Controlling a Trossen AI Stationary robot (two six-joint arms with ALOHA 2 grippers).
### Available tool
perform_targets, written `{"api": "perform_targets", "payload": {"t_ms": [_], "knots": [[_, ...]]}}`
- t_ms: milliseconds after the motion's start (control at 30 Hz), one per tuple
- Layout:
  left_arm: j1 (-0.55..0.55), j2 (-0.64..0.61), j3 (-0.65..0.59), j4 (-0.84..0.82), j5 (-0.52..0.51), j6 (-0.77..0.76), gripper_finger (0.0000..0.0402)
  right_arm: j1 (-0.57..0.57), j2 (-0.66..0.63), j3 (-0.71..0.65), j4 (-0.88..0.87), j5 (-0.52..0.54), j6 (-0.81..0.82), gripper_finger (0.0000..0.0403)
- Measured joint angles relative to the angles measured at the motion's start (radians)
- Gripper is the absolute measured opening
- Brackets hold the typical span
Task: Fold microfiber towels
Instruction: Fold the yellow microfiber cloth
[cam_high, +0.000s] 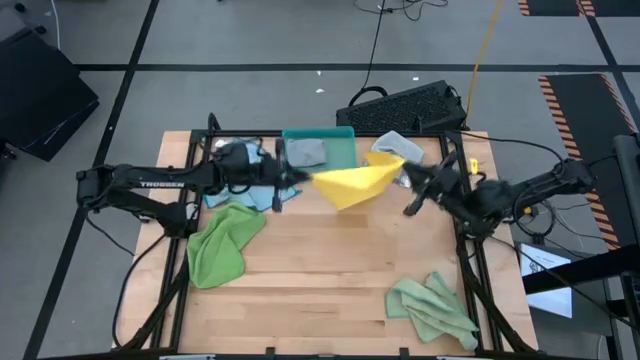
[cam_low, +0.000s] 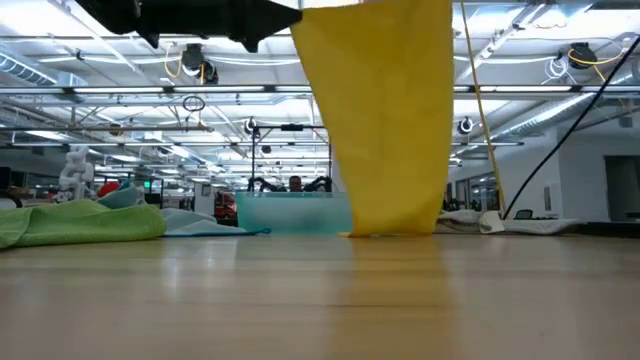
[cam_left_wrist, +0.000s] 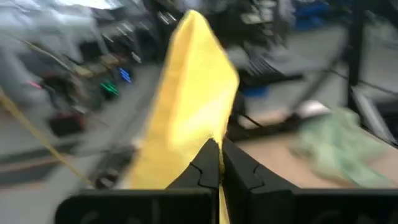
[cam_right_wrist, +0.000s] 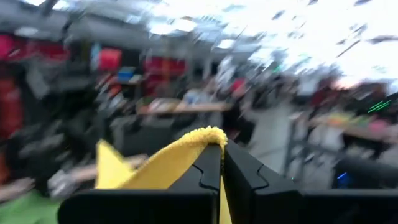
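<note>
A yellow microfiber towel (cam_high: 355, 182) hangs in the air over the far middle of the table, stretched between both grippers. My left gripper (cam_high: 302, 180) is shut on its left end and my right gripper (cam_high: 408, 180) is shut on its right end. In the low view the yellow towel (cam_low: 385, 120) hangs as a broad sheet. Its lower edge (cam_low: 390, 232) reaches down to about table level, and I cannot tell whether it touches. Both wrist views show yellow cloth (cam_left_wrist: 193, 106) (cam_right_wrist: 168, 163) running out from the shut fingers. My left gripper pinches the yellow towel's left end (cam_left_wrist: 211, 134) between its two shut fingers, coming at it about level from the table's left. The cloth rises beyond the fingertips and hangs below them. My right gripper pinches the towel's right end, a rounded fold or edge (cam_right_wrist: 208, 135), between its two shut fingers, coming about level from the table's right. The cloth falls away from the fingertips toward the table's middle.
A teal tray (cam_high: 345, 150) at the far edge holds a grey towel (cam_high: 305, 152). Another grey towel (cam_high: 395, 145) lies right of it, and a light blue one (cam_high: 245, 197) under the left arm. Green towels lie crumpled at the left (cam_high: 225, 245) and near right (cam_high: 435, 305).
</note>
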Motion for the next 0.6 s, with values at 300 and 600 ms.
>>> {"api": "perform_targets", "payload": {"t_ms": [300,600], "knots": [[-0.130,-0.042,-0.001,-0.310,0.005,-0.051,0.0006,0.070,0.110,-0.003,-0.233,-0.294,0.448,0.0000],[-0.249,-0.169,-0.001,-0.500,0.005,-0.107,0.0005,0.159,0.199,-0.003,-0.198,-0.543,0.609,0.0000]]}}
